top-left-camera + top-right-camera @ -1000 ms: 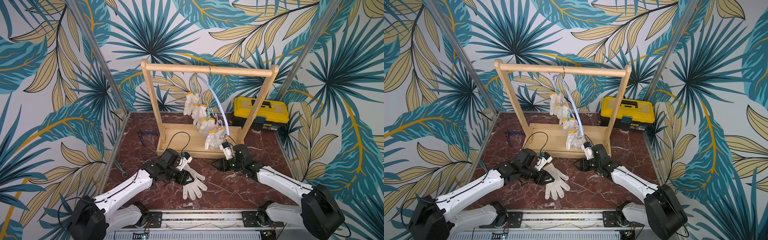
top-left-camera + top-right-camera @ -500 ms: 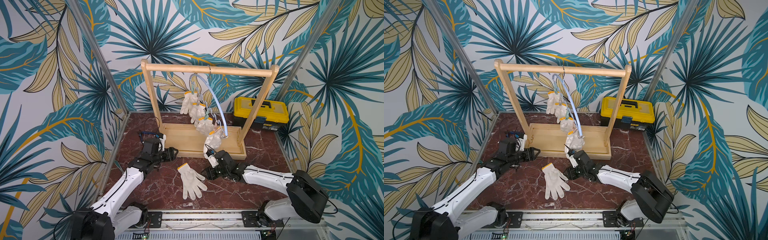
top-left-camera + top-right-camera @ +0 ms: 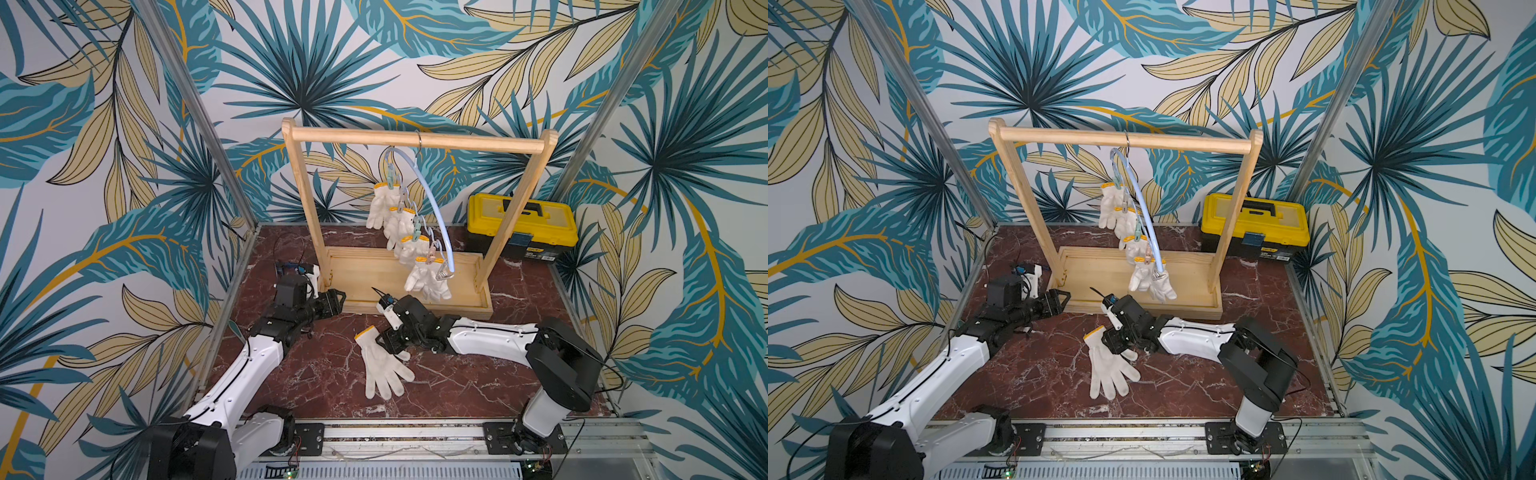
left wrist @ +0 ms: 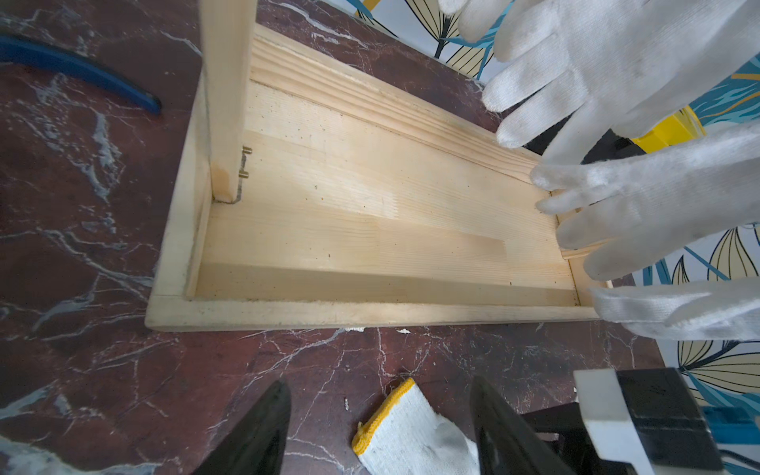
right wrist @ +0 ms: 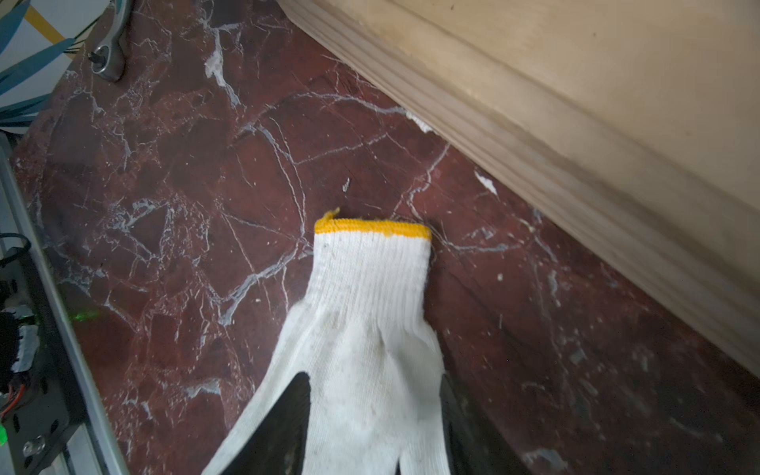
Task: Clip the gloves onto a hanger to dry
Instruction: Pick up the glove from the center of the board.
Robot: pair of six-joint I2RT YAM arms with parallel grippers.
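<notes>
Gloves (image 3: 424,279) are mostly up: four of them hang by their yellow cuffs from the clips of the pale-blue hanger (image 3: 430,199), which hooks over the rail of the wooden rack (image 3: 478,145). One loose glove (image 3: 382,365) lies flat on the marble surface (image 3: 457,386) just in front of the rack's base, cuff toward the rack.

Your right end effector (image 5: 372,382) is down on that loose glove, its fingers straddling the palm below the cuff (image 5: 372,228) — spread rather than clenched, and the knit between them lies smooth, with no bunching. Your left end effector (image 3: 338,297) is released and empty, raised above the corner of the rack's base and well apart from the loose glove.

You look to be at the pickup of the last glove. Next you would need to close firmly enough to gather the cloth, lift it clear, and bring the cuff up toward the hanger's low end — which clip is free there I cannot make out. The left arm will probably have to squeeze that clip open.
</notes>
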